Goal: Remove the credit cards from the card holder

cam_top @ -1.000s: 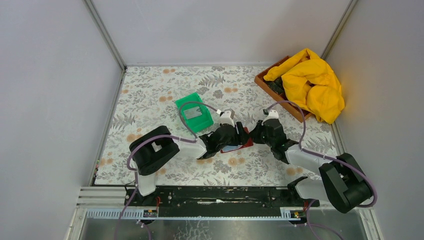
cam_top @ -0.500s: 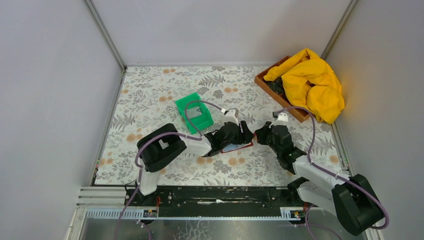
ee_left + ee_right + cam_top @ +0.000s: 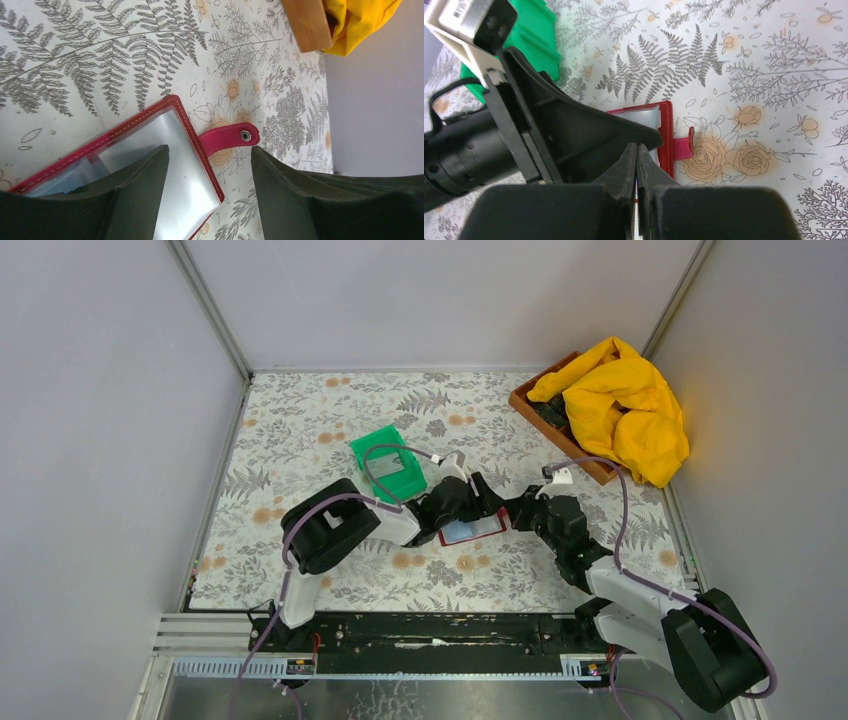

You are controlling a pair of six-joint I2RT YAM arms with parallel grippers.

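Lying open on the floral tablecloth (image 3: 300, 440) in the middle of the table, the card holder (image 3: 472, 531) has its long axis running left to right, the right end turned slightly far. Its pale, shiny sleeve (image 3: 170, 150) faces up inside the red stitched border. Its strap (image 3: 227, 138) with the snap stud (image 3: 245, 135) sticks out to the right, toward the wooden tray's side.

The left gripper (image 3: 209, 152) stands wide apart and grips nothing. One finger (image 3: 135, 185) hangs over the sleeve and hides part of it; the other is off beyond the strap. The right gripper (image 3: 637, 147) is pressed closed, its tip over the holder's right edge just beside that left finger. Whether anything is pinched there I cannot tell.

A green bin (image 3: 388, 462) sits near, to the far left. The wooden tray (image 3: 535, 400) under a yellow cloth (image 3: 625, 405) is well apart at the far right.
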